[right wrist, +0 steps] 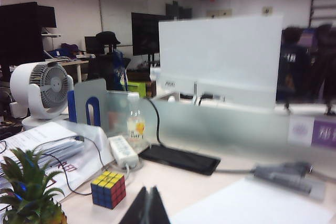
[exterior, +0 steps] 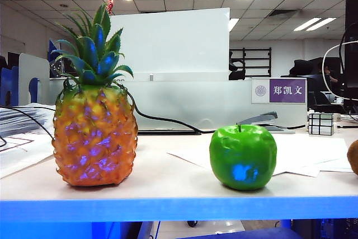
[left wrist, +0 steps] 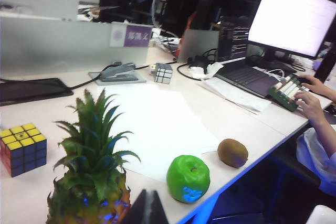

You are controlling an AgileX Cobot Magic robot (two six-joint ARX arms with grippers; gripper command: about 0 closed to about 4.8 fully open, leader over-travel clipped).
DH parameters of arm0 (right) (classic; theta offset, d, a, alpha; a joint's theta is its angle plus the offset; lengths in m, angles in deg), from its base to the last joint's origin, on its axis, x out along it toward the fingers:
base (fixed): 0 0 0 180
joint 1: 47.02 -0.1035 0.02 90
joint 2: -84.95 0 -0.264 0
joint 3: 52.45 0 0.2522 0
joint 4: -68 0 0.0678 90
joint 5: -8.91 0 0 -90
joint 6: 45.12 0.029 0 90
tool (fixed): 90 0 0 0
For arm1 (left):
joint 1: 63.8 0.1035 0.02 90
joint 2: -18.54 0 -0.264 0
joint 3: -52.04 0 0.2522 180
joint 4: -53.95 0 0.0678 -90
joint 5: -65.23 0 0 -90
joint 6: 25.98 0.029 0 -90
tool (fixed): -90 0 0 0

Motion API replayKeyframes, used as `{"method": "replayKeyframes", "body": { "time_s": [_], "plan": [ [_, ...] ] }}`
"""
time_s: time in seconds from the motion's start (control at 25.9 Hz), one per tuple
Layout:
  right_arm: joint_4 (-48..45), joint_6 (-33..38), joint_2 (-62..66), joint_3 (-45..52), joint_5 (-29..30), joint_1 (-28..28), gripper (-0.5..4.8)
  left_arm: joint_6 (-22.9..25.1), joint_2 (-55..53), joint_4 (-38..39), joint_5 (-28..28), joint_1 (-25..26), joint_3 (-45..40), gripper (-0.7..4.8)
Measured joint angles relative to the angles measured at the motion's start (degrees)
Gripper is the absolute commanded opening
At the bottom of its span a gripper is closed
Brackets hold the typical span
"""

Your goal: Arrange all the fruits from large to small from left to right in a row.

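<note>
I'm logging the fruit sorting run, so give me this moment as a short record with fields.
row on table edge: pineapple, then green apple, then kiwi
order: large to small, left to right in the exterior view
contact: all three fruits apart
left pincer: shut, empty, raised in front of the pineapple
right pincer: shut, empty, raised near the colored puzzle cube

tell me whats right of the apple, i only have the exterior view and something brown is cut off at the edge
Observer: It's the kiwi, whole in the left wrist view, right of the apple.
Operator: grippers holding anything
Observer: No. The left gripper is shut and empty, raised in front of the pineapple.
Operator: and the right
Observer: The right gripper is shut too, raised over the table, facing a colored puzzle cube behind the pineapple.
</note>
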Motion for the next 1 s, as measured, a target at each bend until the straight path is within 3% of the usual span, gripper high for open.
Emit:
{"method": "replayKeyframes", "body": {
  "time_s": [0.12,0.35,0.69,0.93,1.0],
  "plan": [
    [-6.2,1.7,0.7,5.7,-2.3,0.0,-0.06,0.7,0.0,0.3,-1.6,0.0,0.0,-0.06],
    [-5.9,1.9,0.7,13.8,-16.4,0.0,-0.06,0.0,0.0,0.9,-2.9,0.3,0.0,-0.05],
    [8.2,1.9,0.7,15.7,-16.7,-0.1,-0.06,-0.5,0.0,1.1,-3.0,0.3,0.0,-0.05],
    [12.9,1.8,0.7,15.7,-16.7,-0.1,-0.06,-0.4,0.0,1.1,-3.0,0.3,0.0,-0.06],
    [12.9,1.9,0.7,15.7,-16.7,-0.1,-0.06,1.5,0.0,0.9,-6.7,0.3,0.0,-0.06]
  ]
}}
